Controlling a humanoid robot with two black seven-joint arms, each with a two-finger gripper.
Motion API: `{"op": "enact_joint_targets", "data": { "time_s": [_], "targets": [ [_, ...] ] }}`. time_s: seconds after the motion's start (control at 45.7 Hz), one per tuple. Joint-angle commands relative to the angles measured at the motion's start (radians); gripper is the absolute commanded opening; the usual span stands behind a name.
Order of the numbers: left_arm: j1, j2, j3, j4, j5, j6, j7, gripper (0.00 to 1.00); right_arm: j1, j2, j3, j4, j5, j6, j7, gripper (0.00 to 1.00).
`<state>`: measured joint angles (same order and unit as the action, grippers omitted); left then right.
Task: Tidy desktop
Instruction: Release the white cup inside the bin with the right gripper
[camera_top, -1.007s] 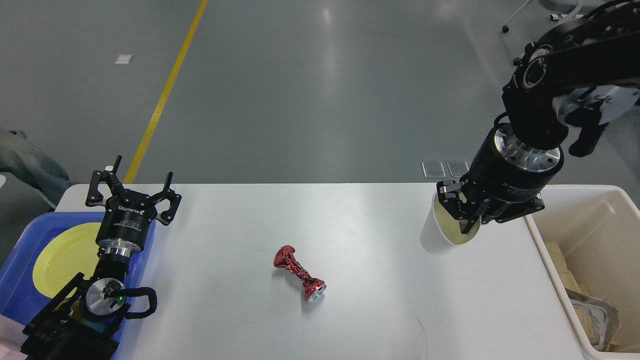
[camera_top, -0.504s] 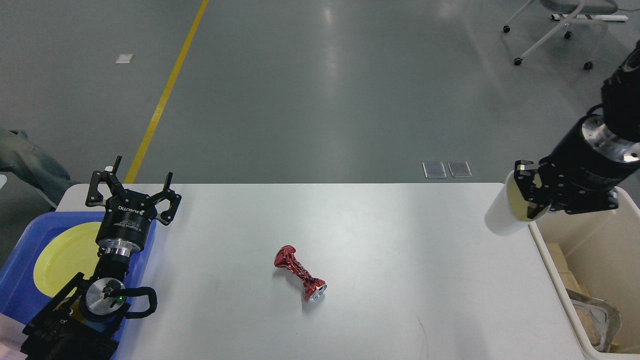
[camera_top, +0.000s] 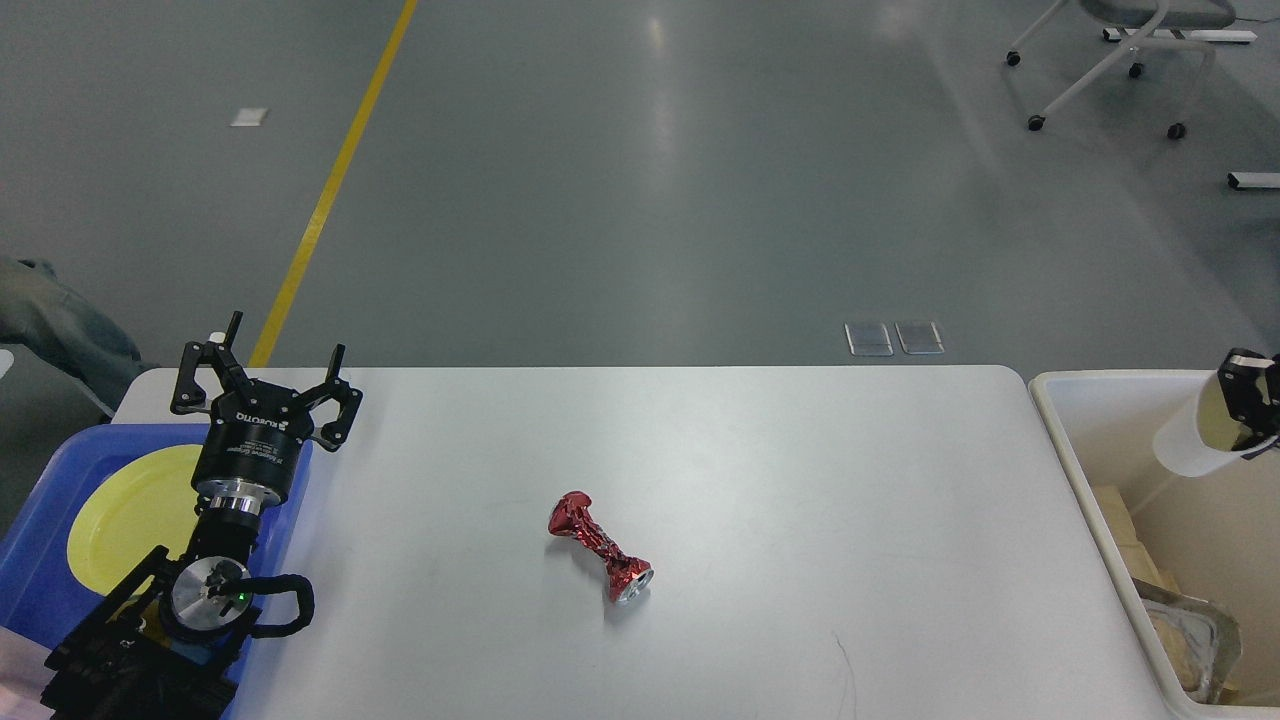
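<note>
Right gripper (camera_top: 1250, 405) grips a white paper cup (camera_top: 1190, 445) above the cream bin (camera_top: 1075, 455); left gripper (camera_top: 262, 375) hangs spread, empty. A slipping rim pinch could drop the cup into the bin.

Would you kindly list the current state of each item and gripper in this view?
left gripper: open, empty, above the blue tray's edge.
right gripper: shut on the paper cup, mostly out of frame.
paper cup: tilted, held over the cream bin.
red can: crushed, lying on the desktop.
yellow plate: flat in the blue tray.
</note>
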<state>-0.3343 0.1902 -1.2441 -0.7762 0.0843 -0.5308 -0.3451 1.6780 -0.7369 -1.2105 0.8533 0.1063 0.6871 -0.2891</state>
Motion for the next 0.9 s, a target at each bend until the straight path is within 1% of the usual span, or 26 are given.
{"op": "enact_joint_targets", "data": {
  "time_s": [0.0,0.044,0.088,0.153,0.263,0.307,0.35,0.416,0.547,0.569,0.657,0.744,0.876],
  "targets": [
    [0.0,0.0,0.0,0.0,0.0,0.0,0.001,0.99,-0.187,-0.015,0.094,-0.17,0.0,-0.017,-0.001,0.0],
    [0.0,0.0,0.0,0.0,0.0,0.0,0.001,0.99,-0.259,-0.01,0.12,-0.216,0.0,-0.055,-0.001,0.0],
    [0.0,0.0,0.0,0.0,0.0,0.0,0.001,0.99,-0.338,-0.003,0.143,-0.261,0.001,-0.124,-0.001,0.0],
    [0.0,0.0,0.0,0.0,0.0,0.0,0.001,0.99,-0.455,0.011,0.181,-0.319,0.003,-0.271,-0.001,0.0],
    [0.0,0.0,0.0,0.0,0.0,0.0,0.001,0.99,-0.639,0.059,0.241,-0.369,0.001,-0.535,-0.001,0.0],
    [0.0,0.0,0.0,0.0,0.0,0.0,0.001,0.99,-0.705,0.082,0.256,-0.39,0.001,-0.616,-0.001,0.0],
    [0.0,0.0,0.0,0.0,0.0,0.0,0.001,0.99,-0.756,0.112,0.266,-0.419,0.001,-0.676,-0.001,0.0],
    [0.0,0.0,0.0,0.0,0.0,0.0,0.001,0.99,-0.837,0.174,0.278,-0.479,0.015,-0.731,-0.001,0.0],
    [0.0,0.0,0.0,0.0,0.0,0.0,0.001,0.99,-0.911,0.234,0.344,-0.53,0.018,-0.77,-0.002,0.0],
    [0.0,0.0,0.0,0.0,0.0,0.0,0.001,0.99,-0.944,0.258,0.37,-0.554,0.018,-0.793,-0.002,0.0],
    [0.0,0.0,0.0,0.0,0.0,0.0,0.001,0.99,-1.014,0.306,0.401,-0.623,0.018,-0.83,-0.001,0.0],
    [0.0,0.0,0.0,0.0,0.0,0.0,0.0,0.99,-1.041,0.343,0.41,-0.68,0.018,-0.836,-0.001,0.0],
    [0.0,0.0,0.0,0.0,0.0,0.0,0.001,0.99,-1.063,0.363,0.413,-0.688,0.018,-0.842,-0.001,0.0]
  ]
}}
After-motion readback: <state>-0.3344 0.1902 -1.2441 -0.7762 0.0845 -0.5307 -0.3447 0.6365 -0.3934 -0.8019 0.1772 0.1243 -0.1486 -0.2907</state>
